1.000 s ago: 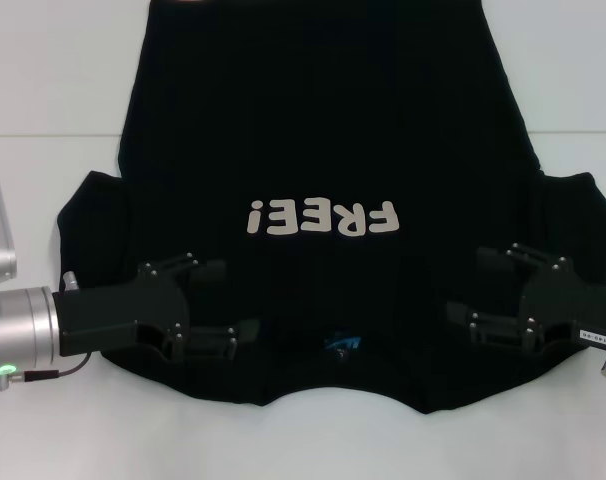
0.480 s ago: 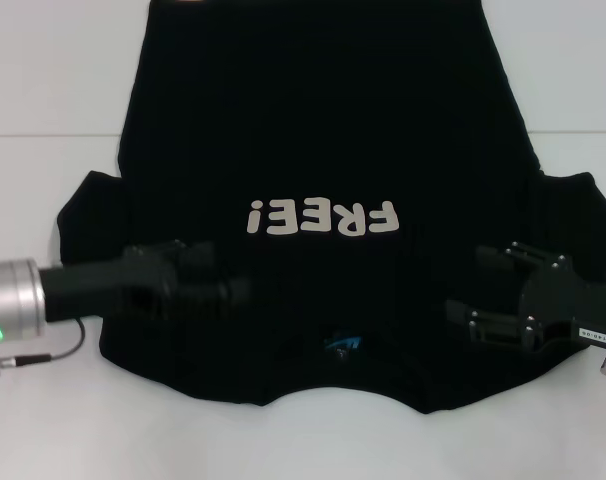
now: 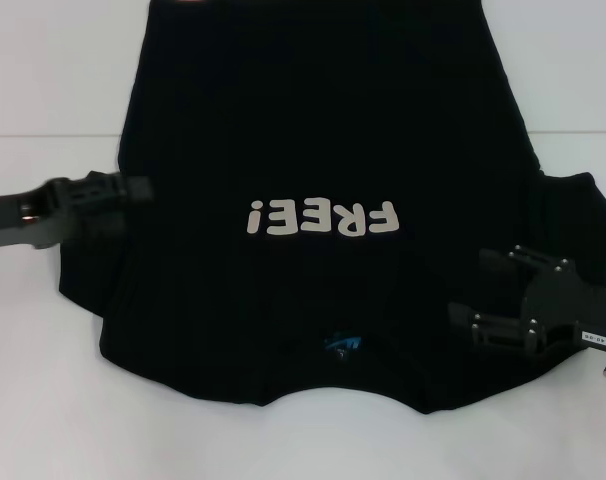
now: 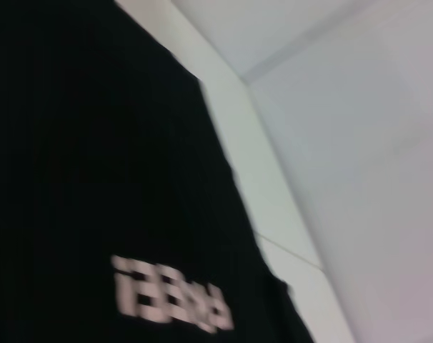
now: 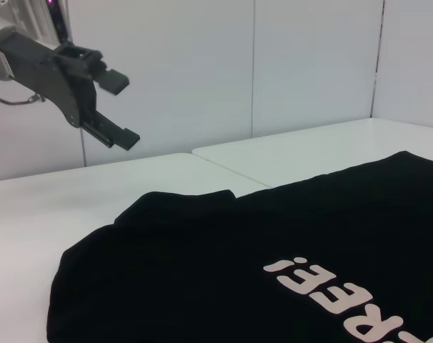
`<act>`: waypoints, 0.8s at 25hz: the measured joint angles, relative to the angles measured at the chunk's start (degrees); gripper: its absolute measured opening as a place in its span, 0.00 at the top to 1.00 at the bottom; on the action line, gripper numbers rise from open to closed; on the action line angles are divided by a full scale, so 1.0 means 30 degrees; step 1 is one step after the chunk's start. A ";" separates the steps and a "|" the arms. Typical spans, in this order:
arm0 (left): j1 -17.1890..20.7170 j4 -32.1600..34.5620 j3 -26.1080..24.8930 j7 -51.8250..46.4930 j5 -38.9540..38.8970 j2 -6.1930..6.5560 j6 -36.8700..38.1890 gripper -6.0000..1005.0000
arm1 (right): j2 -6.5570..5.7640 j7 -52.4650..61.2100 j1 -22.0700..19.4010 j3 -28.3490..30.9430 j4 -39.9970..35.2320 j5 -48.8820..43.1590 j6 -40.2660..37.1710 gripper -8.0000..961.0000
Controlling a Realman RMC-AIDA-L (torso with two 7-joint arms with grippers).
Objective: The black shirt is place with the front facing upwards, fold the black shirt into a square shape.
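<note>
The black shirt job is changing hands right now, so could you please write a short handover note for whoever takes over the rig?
Left gripper: open, empty, raised above the table near the shirt's left sleeve, touching nothing.
Right gripper: open, low over the shirt's right shoulder area, holding nothing.
Black shirt: spread flat on the white table, front up, FREE! lettering showing, collar nearest the robot, both sleeves out to the sides.
Done: nothing folded yet.
Left: all folds, sleeves and sides in, then body over, to make a square.
</note>
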 joint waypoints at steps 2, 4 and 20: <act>0.0059 -0.0007 -0.0530 -0.0616 0.0638 0.0160 -0.0753 0.07 | 0.0001 0.0003 0.0000 -0.0001 0.0001 0.0000 -0.0003 0.08; 0.0189 -0.0030 -0.0684 -0.0924 0.1204 0.0199 -0.1818 0.07 | 0.0000 0.0005 0.0032 0.0000 0.0003 0.0001 -0.0003 0.08; 0.0603 -0.2047 -0.0570 0.0020 0.1607 -0.0260 -0.9293 0.07 | 0.0000 0.0125 0.0148 -0.0030 0.0008 0.0000 -0.0003 0.08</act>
